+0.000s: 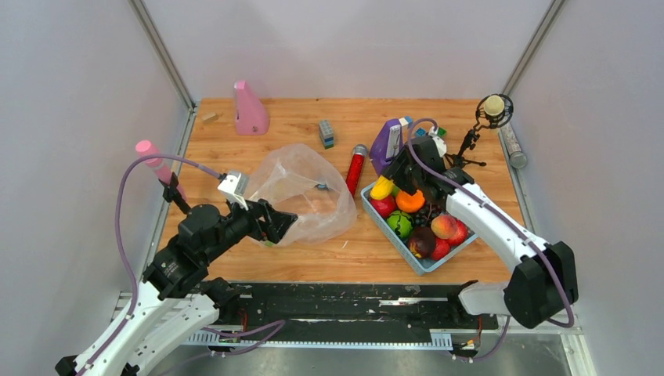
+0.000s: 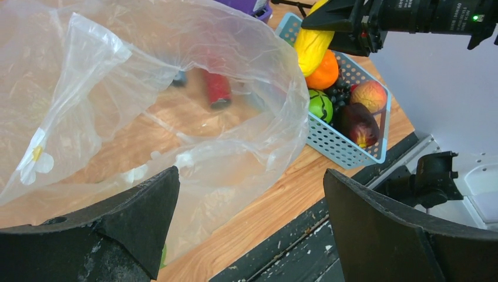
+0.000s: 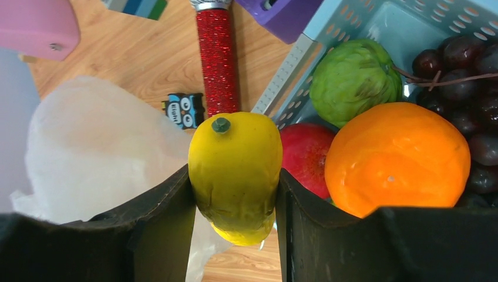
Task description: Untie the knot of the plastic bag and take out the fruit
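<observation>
Right gripper (image 3: 234,197) is clamped on a yellow banana (image 3: 235,158), one black finger pressed on either side, over the 10 o'clock corner of the blue basket (image 1: 423,265). Inside the basket sit an orange piece (image 3: 396,155), a green fruit (image 3: 355,76), a red apple (image 3: 308,155), dark grapes (image 3: 464,64) and a peach (image 1: 444,226). Lettering on the small owl tag (image 3: 185,110) beside the red glitter tube (image 3: 218,59) is too blurred to read. At the basket's 9 o'clock, the plastic bag (image 1: 301,192) lies on the wooden table (image 1: 352,247) with its mouth gaping. Left gripper (image 1: 278,223) sits at the bag's 7 o'clock edge, jaws wide apart and gripping nothing, the film just beyond them.
</observation>
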